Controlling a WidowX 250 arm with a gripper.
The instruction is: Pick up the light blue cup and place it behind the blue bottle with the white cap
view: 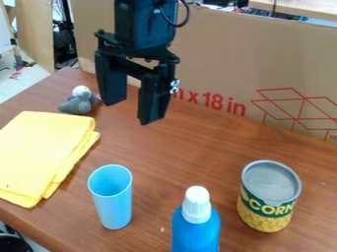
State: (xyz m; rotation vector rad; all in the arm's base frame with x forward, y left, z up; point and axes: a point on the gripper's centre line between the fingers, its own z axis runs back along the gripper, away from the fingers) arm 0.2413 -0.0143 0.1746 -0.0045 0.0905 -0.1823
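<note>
Holding the gripper (133, 112) released and empty above the worktop (178, 152); best done high, clear of the grey plush toy (79, 102) and blue cup (112, 204).

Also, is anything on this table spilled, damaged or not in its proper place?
No spill or damage stands out. The cup, bottle and can stand upright. The yellow cloth looks askew: its folded layers do not line up at right. A pale speck lies on the table between cup and bottle.
</note>
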